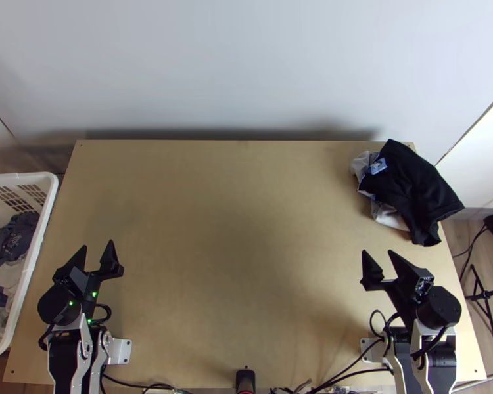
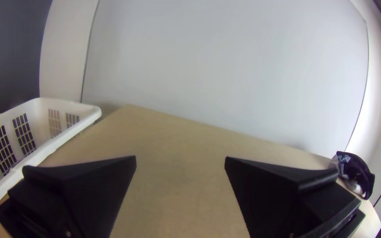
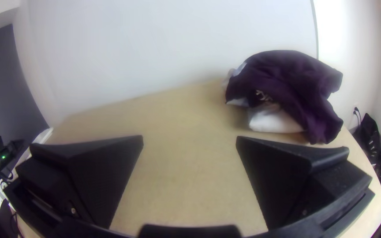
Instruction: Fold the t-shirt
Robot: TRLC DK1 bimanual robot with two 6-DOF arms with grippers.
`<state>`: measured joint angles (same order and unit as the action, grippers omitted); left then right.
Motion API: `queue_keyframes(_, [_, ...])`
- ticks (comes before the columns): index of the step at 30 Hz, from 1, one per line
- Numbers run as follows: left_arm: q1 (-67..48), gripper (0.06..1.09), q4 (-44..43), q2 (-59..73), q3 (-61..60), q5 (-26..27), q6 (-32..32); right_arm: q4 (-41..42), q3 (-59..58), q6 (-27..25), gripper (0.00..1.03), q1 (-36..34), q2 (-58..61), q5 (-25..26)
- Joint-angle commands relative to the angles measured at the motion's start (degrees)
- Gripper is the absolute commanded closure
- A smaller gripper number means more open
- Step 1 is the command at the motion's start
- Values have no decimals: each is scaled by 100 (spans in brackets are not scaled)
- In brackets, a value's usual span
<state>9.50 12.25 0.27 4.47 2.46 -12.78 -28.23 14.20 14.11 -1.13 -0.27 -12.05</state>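
Top view: left gripper [image 1: 97, 245] and right gripper [image 1: 378, 252] above the wooden table [image 1: 240, 249], jaws apart on both. Black garment [image 1: 414, 187], probably the t-shirt, bunched over white cloth [image 1: 387, 213], far right corner.

Left wrist view: jaws parted; white laundry basket [image 2: 51, 147] beside the table.

Right wrist view: jaws parted, garment beyond, untouched.

We see a wide free passage over the middle of the counter [image 1: 233, 217], between the left hand [image 1: 98, 244] and the right hand [image 1: 377, 251]. At the far right corner, the bunched heap of cloth [image 1: 414, 187] blocks our way. The white basket [image 1: 39, 243] bounds us at the left side, and the wall [image 1: 246, 72] behind the far edge.
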Motion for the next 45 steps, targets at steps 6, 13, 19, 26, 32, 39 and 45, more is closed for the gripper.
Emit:
queue_keyframes(6, [-18, 11, 14, -1, -8, 0, 3, 2, -5, -5, 5, 7, 1, 1])
queue_keyframes(13, [0, 11, 14, -1, -8, 0, 3, 19, -13, 198, 5, -19, 1, 10])
queue_keyframes(19, [43, 11, 14, -1, -8, 0, 3, 318, -57, 329, 5, -432, 1, 10])
queue_keyframes(26, [167, 11, -21, -36, 1, -17, 12, 169, -31, 145, 5, -1241, -8, 63])
queue_keyframes(32, [210, 11, -153, -36, 10, -9, -6, -34, 13, -101, 5, -1962, 1, 45])
queue_keyframes(39, [0, 11, -197, -36, 1, 53, 82, 573, -57, -409, 5, -1891, -8, 54])
queue_keyframes(45, [-9, 11, -733, -19, 19, 18, -164, 1170, 101, -954, 5, -1215, -8, 45])
